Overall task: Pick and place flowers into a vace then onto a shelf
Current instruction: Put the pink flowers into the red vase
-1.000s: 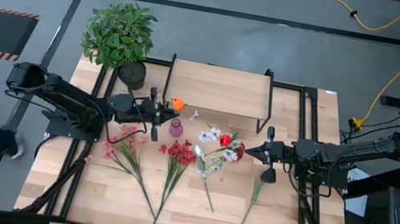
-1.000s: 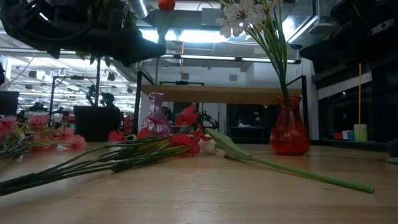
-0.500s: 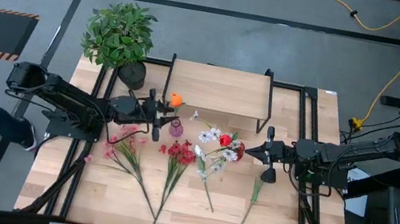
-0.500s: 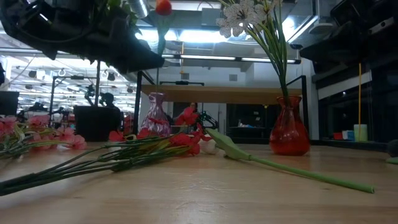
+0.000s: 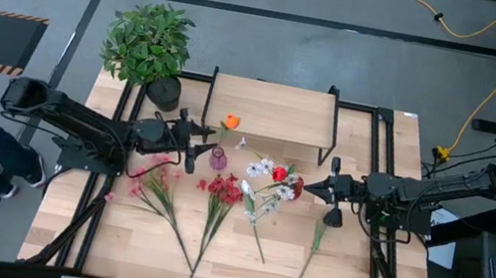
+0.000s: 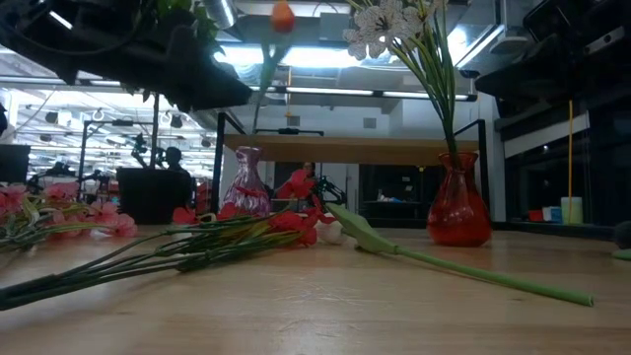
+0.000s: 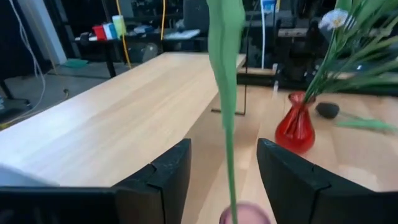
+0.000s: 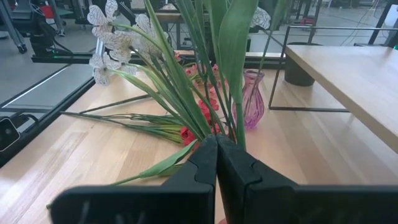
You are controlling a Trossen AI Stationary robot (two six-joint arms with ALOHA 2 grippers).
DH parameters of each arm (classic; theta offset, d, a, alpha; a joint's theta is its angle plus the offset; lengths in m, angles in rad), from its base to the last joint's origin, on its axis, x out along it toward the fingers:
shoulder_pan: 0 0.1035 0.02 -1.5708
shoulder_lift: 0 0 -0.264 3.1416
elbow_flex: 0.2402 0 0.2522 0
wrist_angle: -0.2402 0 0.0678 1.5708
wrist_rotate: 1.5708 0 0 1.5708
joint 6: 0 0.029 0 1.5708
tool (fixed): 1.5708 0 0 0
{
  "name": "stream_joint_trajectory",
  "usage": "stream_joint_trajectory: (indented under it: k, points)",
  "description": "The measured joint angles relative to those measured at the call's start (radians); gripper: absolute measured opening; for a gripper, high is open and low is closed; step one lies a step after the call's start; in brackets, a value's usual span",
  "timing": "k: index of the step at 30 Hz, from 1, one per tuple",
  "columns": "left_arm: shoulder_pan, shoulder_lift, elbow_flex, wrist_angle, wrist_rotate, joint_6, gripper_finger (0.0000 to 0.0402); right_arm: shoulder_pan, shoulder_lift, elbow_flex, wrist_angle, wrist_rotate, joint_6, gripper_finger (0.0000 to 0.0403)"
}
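Opening around an orange-bloomed flower (image 5: 230, 122), the left end effector (image 5: 199, 141) has spread its fingers since a second ago, when they were pinched on the stem. In the left wrist view the green stem (image 7: 227, 93) now stands free in the gap between the two dark fingers (image 7: 163, 180), running down into the mouth of the pink vase (image 7: 247, 215). In the high view the bloom has drifted a little to the right, toward the shelf (image 5: 271, 111), and in the low view it sits slightly lower and further right than before, with the stem leaning. That suggests the flower has been let go and is settling against the vase rim; this placement looks nearly done, and the arm probably needs to back away without brushing the stem.

The pink vase (image 5: 218, 159) stands on the desk (image 5: 346, 277) just left of centre, in front of the shelf. The red vase (image 6: 457, 208), holding white blooms (image 6: 386, 24), sits near centre right. More flowers (image 5: 221, 198) lie loose on the desk at lower centre. The right end effector (image 5: 331, 190) waits at centre right, fingers shut with nothing gripped between them, unchanged.
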Motion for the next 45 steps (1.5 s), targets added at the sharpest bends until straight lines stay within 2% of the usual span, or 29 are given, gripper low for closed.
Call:
stream_joint_trajectory:
  k: [7,12,16,19,22,27,38,45]
  points:
    - [-0.082,-0.112,0.0,-0.127,-0.028,-0.02,0.0174,0.0,0.0,0.0,0.0,0.0,0.0,0.0012]
    - [-0.168,-0.136,0.005,-0.179,-0.081,-0.072,0.0155,0.0,0.0,0.0,0.004,0.0,0.0,0.0012]
    - [-0.258,-0.125,0.091,-0.396,-0.198,-0.14,0.0114,0.0,0.0,0.0,0.006,0.0,0.01,0.0012]
    - [-0.305,-0.112,0.186,-0.594,-0.249,-0.284,0.0076,0.0,0.0,0.0,0.003,0.0,0.023,0.0012]
    - [-0.343,-0.085,0.279,-0.742,-0.2,-0.4,0.0043,0.0,0.0,0.0,-0.005,0.0,0.023,0.0012]
    - [-0.413,-0.006,0.401,-0.904,-0.094,-0.458,0.0004,0.0,0.0,0.0,-0.006,0.0,0.022,0.0012]
    - [-0.518,0.254,0.737,-1.361,-0.058,-0.886,0.0002,0.0,0.0,0.0,-0.001,0.0,-0.06,0.0012]
    - [-0.541,0.473,0.961,-1.54,0.088,-1.086,0.0001,0.0,0.0,0.0,0.0,0.0,-0.059,0.0012]
